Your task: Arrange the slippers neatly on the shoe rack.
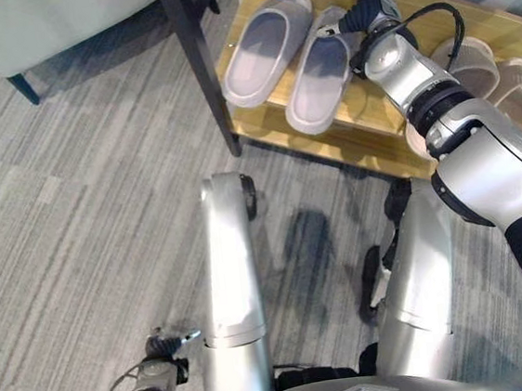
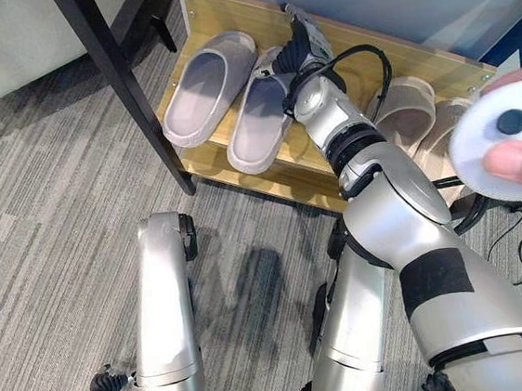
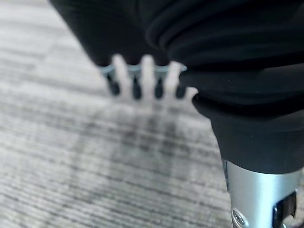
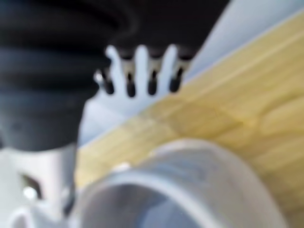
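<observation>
Left hand: low at the robot's left side above the grey striped carpet, well apart from the rack. In its wrist view the fingers point straight down in a row over the carpet, relaxed and empty.

Dark post: a black table or frame leg standing at the rack's left end, just beside the left grey slipper. Pale upholstered furniture lies further left on a dark foot.

Shoe rack: a low light-wood shelf against a pale wall.

Grey slippers: a pair on the shelf, toes toward the wall. Left grey slipper and right grey slipper lie side by side and touch, the right one set a little nearer the front edge.

Right hand: reached over the shelf at the toe end of the right grey slipper. Its wrist view shows straight, spread fingers above the wood and wall, grasping nothing, with the slipper's rim just below the wrist.

Beige slippers: a pair further right on the same shelf, partly covered by the right arm.

Person's hand: at the right edge of the right eye view, holding a round white device with a dark button.
</observation>
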Motion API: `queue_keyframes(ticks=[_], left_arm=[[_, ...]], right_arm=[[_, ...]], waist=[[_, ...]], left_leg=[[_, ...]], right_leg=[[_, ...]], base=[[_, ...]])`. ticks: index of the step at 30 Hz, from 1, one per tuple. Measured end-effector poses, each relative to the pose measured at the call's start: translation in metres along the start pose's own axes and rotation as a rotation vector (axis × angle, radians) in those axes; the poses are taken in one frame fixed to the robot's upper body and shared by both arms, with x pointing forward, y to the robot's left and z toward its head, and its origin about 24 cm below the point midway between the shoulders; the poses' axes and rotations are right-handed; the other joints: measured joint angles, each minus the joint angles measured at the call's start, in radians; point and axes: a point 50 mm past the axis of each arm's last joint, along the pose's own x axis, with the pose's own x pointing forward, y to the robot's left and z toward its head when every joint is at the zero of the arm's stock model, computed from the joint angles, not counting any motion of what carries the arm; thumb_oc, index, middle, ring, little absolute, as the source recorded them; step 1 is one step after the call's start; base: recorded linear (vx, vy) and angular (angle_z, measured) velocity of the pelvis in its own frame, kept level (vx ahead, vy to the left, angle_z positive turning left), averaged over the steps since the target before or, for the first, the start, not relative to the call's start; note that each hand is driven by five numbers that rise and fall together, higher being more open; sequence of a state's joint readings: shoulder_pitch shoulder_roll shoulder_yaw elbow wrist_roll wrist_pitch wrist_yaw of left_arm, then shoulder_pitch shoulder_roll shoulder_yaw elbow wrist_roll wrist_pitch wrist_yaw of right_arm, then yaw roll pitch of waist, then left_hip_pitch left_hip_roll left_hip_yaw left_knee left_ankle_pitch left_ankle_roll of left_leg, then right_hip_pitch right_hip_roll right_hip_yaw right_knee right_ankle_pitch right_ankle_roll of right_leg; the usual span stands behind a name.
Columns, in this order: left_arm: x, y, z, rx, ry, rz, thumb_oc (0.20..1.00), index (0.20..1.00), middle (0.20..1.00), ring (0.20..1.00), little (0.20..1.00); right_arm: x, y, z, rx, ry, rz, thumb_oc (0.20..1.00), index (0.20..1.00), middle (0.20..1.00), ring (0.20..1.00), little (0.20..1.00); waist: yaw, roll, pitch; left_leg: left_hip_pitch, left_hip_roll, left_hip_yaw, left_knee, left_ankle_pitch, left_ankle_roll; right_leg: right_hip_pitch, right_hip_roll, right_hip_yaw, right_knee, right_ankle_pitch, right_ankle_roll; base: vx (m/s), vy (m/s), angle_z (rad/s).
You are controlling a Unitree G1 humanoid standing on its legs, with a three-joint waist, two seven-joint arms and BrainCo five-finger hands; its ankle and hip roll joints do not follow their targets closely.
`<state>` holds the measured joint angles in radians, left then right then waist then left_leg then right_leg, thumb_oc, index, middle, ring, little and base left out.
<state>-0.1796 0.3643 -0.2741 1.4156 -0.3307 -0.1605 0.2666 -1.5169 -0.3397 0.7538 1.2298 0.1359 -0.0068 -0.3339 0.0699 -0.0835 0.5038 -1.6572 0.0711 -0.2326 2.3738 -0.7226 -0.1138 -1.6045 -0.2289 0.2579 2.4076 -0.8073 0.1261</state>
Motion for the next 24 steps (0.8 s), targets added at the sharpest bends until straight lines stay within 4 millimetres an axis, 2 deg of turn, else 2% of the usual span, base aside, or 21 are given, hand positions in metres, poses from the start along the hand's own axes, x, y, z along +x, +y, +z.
queue_keyframes(ticks=[3,8,10,12,13,14,15,17,18,20,23,24], left_arm=[[0.000,0.000,0.002,0.007,-0.006,-0.002,1.000,1.000,1.000,1.000,1.000],[0.000,0.000,0.001,0.016,-0.006,-0.004,1.000,1.000,1.000,1.000,1.000],[0.000,0.000,0.002,0.028,-0.015,-0.005,1.000,1.000,1.000,1.000,1.000],[0.001,0.001,0.003,0.036,-0.018,-0.002,1.000,1.000,1.000,1.000,1.000],[0.000,0.001,0.002,0.031,-0.017,-0.001,1.000,1.000,1.000,1.000,1.000],[0.000,0.001,0.000,0.025,-0.014,0.000,1.000,1.000,1.000,1.000,1.000],[0.000,0.001,0.000,0.026,-0.020,-0.002,1.000,1.000,1.000,1.000,1.000],[0.001,0.001,0.010,0.014,-0.053,0.000,1.000,1.000,1.000,1.000,1.000],[0.001,0.000,0.015,0.003,-0.073,-0.003,1.000,1.000,1.000,1.000,1.000],[0.002,0.000,0.022,-0.013,-0.091,-0.001,1.000,1.000,1.000,1.000,1.000],[0.002,-0.002,0.032,0.004,-0.131,-0.009,1.000,1.000,1.000,1.000,1.000],[0.003,-0.003,0.045,0.000,-0.171,-0.012,1.000,1.000,1.000,1.000,1.000]], right_arm=[[0.001,-0.005,0.012,0.018,-0.064,0.004,1.000,1.000,1.000,1.000,1.000],[-0.003,-0.037,0.050,0.083,-0.300,-0.038,1.000,1.000,1.000,1.000,1.000],[-0.006,-0.049,0.056,0.091,-0.357,-0.056,1.000,1.000,1.000,1.000,1.000],[-0.040,-0.081,0.055,0.128,-0.553,-0.092,1.000,1.000,1.000,1.000,1.000],[-0.051,-0.089,0.053,0.130,-0.598,-0.112,1.000,1.000,1.000,1.000,1.000],[-0.058,-0.094,0.049,0.132,-0.625,-0.136,1.000,1.000,1.000,1.000,1.000],[-0.062,-0.100,0.038,0.137,-0.613,-0.175,1.000,1.000,1.000,1.000,1.000],[-0.074,-0.103,0.013,0.188,-0.561,-0.210,1.000,1.000,1.000,1.000,1.000],[-0.085,-0.097,-0.004,0.220,-0.525,-0.209,1.000,1.000,1.000,1.000,1.000],[-0.099,-0.085,-0.027,0.222,-0.467,-0.178,1.000,1.000,1.000,1.000,1.000],[-0.113,-0.066,-0.049,0.261,-0.389,-0.138,1.000,1.000,1.000,1.000,1.000],[-0.120,-0.055,-0.061,0.304,-0.337,-0.130,1.000,1.000,1.000,1.000,1.000]], waist=[[-0.002,-0.002,0.000],[-0.004,-0.009,0.001],[-0.014,-0.017,0.002],[-0.011,-0.028,0.003],[-0.015,-0.028,0.003],[-0.021,-0.030,0.004],[-0.056,-0.033,0.004],[-0.056,-0.036,0.003],[-0.063,-0.036,0.003],[-0.075,-0.037,0.005],[-0.091,-0.033,0.006],[-0.088,-0.029,0.004]], left_leg=[[-0.001,0.000,0.000,0.003,0.000,-0.001],[-0.003,0.001,-0.002,0.005,-0.005,-0.009],[0.000,0.002,-0.007,0.004,-0.006,-0.011],[-0.001,0.001,-0.009,0.002,-0.011,-0.018],[-0.002,0.001,-0.006,0.002,-0.013,-0.016],[-0.001,0.001,-0.005,0.001,-0.015,-0.016],[0.007,0.011,-0.004,0.000,-0.018,-0.008],[0.015,0.015,-0.001,-0.012,-0.020,-0.007],[0.019,0.013,0.003,-0.029,-0.019,-0.008],[0.035,0.016,0.005,-0.059,-0.019,-0.008],[0.064,0.017,0.010,-0.123,-0.011,-0.014],[0.082,0.020,0.015,-0.181,0.004,-0.010]], right_leg=[[-0.001,0.001,0.003,0.002,0.000,0.000],[-0.004,0.004,0.003,0.001,0.000,0.000],[-0.003,0.003,0.004,0.000,0.000,0.000],[-0.003,0.001,0.000,-0.005,-0.002,-0.004],[-0.001,0.001,-0.001,-0.007,-0.002,-0.004],[0.002,0.002,-0.001,-0.009,-0.002,-0.004],[0.009,0.005,-0.001,-0.015,-0.002,-0.004],[0.012,0.005,-0.002,-0.023,-0.002,-0.004],[0.011,0.002,-0.011,-0.037,-0.002,-0.004],[0.021,-0.003,-0.029,-0.060,-0.003,-0.006],[0.052,-0.018,-0.068,-0.120,-0.005,-0.018],[0.076,-0.028,-0.097,-0.172,0.003,-0.034]], base=[[0.00,0.000,0.00],[0.00,0.000,0.00],[0.00,-0.021,0.00],[0.00,-0.038,-0.01],[0.00,0.000,0.00],[-0.01,-0.046,-0.06],[-0.01,-0.064,-0.06],[-0.01,-0.046,-0.03],[-0.03,-0.038,-0.01],[-0.05,-0.023,-0.01],[-0.13,-0.010,0.03],[-0.19,-0.035,0.15]])
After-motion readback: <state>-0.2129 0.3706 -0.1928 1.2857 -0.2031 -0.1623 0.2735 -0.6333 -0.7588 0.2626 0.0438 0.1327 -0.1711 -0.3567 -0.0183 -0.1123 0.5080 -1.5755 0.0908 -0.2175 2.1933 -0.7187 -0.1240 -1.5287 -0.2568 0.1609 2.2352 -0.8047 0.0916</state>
